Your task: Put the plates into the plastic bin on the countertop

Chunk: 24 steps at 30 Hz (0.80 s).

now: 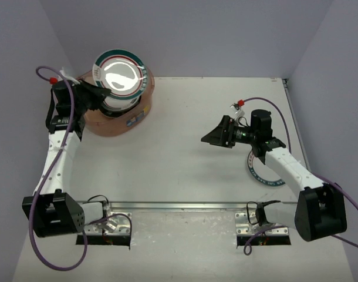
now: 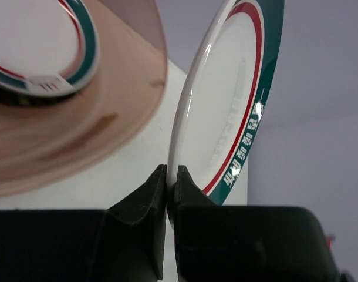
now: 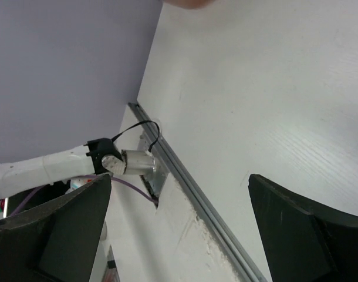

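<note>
The white tabletop [image 1: 185, 158] fills the view, with a metal rail [image 1: 185, 205] along its near edge. At its far left stands the pinkish-orange plastic bin [image 1: 108, 126], a small label [image 1: 134, 121] on its side. The left arm [image 1: 58, 153] reaches up to the bin. The right arm [image 1: 284, 164] bends over the right half of the tabletop, well apart from the bin.

The teal-and-red banded plate [image 1: 119, 73] hangs above the bin, tilted steeply, its face turned toward the overhead camera. The left fingers [image 2: 161, 185] are closed on its rim at the left-hand edge, so the plate extends away from them to the right, over the bin's opening. In the left wrist view a second banded plate [image 2: 38, 47] lies flat inside the bin, below and beside the held one.

This looks like the drop-in step. The bin is directly beneath, so the move turns on laying the plate flatter and lowering it before letting go, or it could strike the wall or the plate below.

A teal-lettered plate [image 1: 258, 171] lies flat on the tabletop, partly hidden under the right forearm. The right fingers [image 1: 213, 138] are spread wide with nothing between them, pointing left, a little left of and beyond that plate. The right arm is by far the nearer to it.
</note>
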### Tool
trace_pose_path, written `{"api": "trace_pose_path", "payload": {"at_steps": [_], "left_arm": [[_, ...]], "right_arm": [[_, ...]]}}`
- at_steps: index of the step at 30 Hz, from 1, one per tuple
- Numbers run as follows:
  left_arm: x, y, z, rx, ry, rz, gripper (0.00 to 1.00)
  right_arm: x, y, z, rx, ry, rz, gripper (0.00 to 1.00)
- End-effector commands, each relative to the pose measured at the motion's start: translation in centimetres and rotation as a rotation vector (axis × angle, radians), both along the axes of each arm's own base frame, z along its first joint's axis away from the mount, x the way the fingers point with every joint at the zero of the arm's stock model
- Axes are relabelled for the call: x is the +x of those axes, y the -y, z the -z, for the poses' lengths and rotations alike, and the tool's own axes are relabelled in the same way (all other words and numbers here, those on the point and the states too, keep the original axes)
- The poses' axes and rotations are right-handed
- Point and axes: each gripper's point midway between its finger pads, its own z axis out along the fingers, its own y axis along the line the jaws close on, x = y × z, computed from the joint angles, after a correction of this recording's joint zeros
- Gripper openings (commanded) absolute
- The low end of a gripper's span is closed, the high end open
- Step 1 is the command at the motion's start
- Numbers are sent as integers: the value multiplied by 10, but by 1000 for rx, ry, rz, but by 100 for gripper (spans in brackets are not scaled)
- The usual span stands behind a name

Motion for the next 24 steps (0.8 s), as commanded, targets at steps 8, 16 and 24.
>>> {"api": "trace_pose_path", "payload": {"at_steps": [8,16,24], "left_arm": [[122,-95,62,-2,-231,-241,0],[160,-112,108,20,-308,-235,30],[164,-132,131,76,-406,-306,99]], "right_arm": [[-25,34,11,-87,63,97,99],[-34,41,7,-148,94,88,99],[-30,51,25,-237,80,120,99]]}}
